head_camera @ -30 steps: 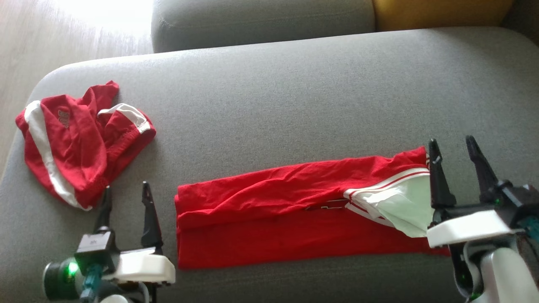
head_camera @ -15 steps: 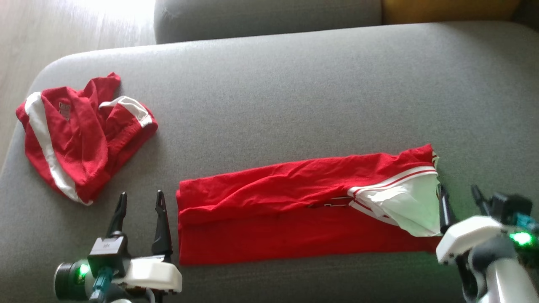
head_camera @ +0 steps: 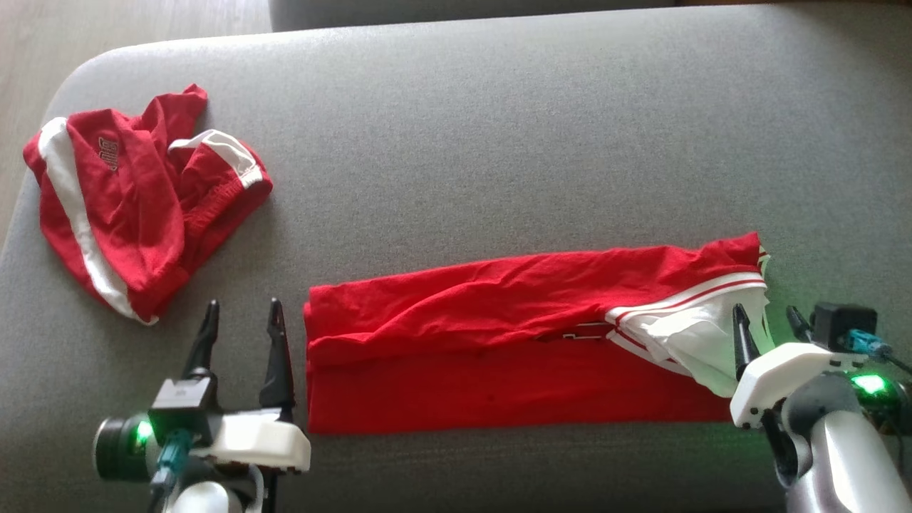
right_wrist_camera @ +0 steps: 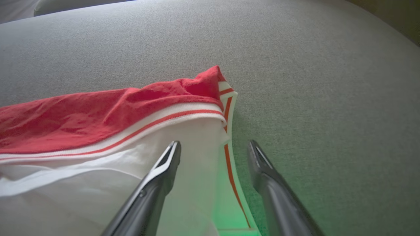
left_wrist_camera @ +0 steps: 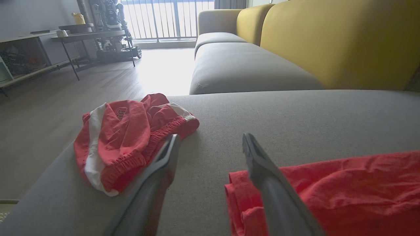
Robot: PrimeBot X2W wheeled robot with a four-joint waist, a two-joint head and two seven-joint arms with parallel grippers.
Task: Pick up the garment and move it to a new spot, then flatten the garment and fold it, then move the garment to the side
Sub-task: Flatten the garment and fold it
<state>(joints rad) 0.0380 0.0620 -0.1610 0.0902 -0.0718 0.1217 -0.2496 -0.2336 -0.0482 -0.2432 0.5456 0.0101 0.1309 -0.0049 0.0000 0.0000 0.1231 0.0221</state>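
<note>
Head view: the folded red garment lies long-ways across the sofa seat. The left gripper, fingers spread, is just beside its left end. The right gripper, fingers spread, is at its white right end.

Left wrist view: the garment's corner shows beside one finger.

Right wrist view: the fingers straddle its white edge.
</note>
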